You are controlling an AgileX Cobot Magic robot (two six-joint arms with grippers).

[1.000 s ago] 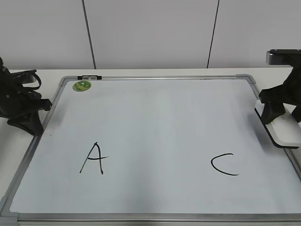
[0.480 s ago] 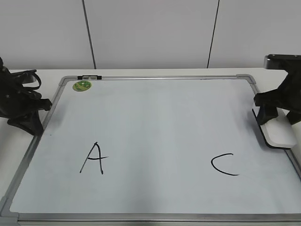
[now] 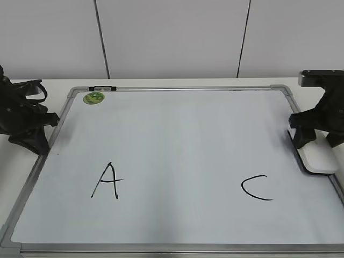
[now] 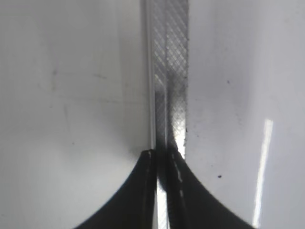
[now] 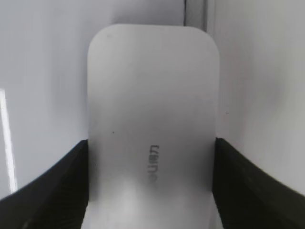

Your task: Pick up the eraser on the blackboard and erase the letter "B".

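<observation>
The blackboard [image 3: 177, 134] lies flat on the table with a black "A" [image 3: 107, 181] at left and a black "C" [image 3: 257, 188] at right. No letter "B" shows; the space between them is blank. My right gripper [image 3: 317, 141] is shut on the white eraser [image 3: 321, 160] at the board's right edge. In the right wrist view the fingers [image 5: 151, 148] press both long sides of the eraser [image 5: 152, 95]. My left gripper [image 3: 33, 141] is shut and empty over the board's left frame [image 4: 169, 71], as the left wrist view [image 4: 162, 155] shows.
A round green sticker [image 3: 93, 97] sits in the board's far left corner, with a small black and silver clip [image 3: 102, 87] on the top frame. A white wall stands behind the table.
My right gripper has shifted slightly left and lower with the eraser in it, staying at the board's right edge. The left arm has not moved.
</observation>
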